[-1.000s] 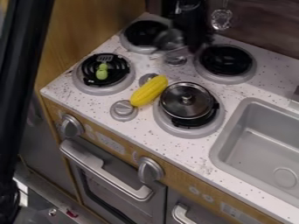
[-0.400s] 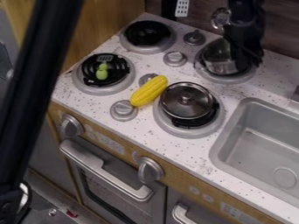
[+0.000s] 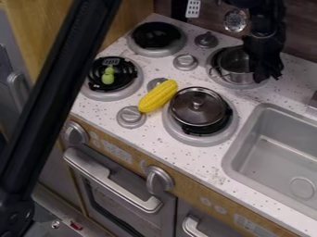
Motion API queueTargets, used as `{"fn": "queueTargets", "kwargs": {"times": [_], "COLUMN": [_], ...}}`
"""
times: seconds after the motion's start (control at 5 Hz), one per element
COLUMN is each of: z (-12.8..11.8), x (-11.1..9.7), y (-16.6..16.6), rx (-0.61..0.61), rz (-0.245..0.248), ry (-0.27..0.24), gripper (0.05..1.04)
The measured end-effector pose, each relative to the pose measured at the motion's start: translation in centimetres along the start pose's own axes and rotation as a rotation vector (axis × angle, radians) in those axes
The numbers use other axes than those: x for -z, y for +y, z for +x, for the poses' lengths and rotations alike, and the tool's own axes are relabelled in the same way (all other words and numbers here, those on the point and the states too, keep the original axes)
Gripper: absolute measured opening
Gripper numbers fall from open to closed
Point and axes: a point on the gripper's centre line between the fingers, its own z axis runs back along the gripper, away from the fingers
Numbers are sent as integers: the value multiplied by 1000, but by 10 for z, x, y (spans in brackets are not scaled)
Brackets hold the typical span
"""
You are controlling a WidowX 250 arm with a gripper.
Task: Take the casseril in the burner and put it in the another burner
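On the rear-right burner (image 3: 239, 85), silver pot (image 3: 234, 63), claw (image 3: 267, 76) beside it, released or clenched I cannot tell

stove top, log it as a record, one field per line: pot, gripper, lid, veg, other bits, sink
pot: metal pot, upright on the far right burner
gripper: black gripper over the pot's right side; grip unclear
lid: round lid with a centre knob, on the near right burner
veg: yellow corn, lying between a stove knob and the lid
other bits: small green toy on the near left burner
sink: grey basin, right of the burners
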Motion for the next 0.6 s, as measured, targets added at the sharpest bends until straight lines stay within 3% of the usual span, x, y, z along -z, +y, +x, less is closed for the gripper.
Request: {"fn": "queueTargets", "kwargs": {"times": [0.6], "z": [7], "x": [8], "y": [3], "rx": [-54], "rz": [-65], "ry": [7], "gripper": [109]}}
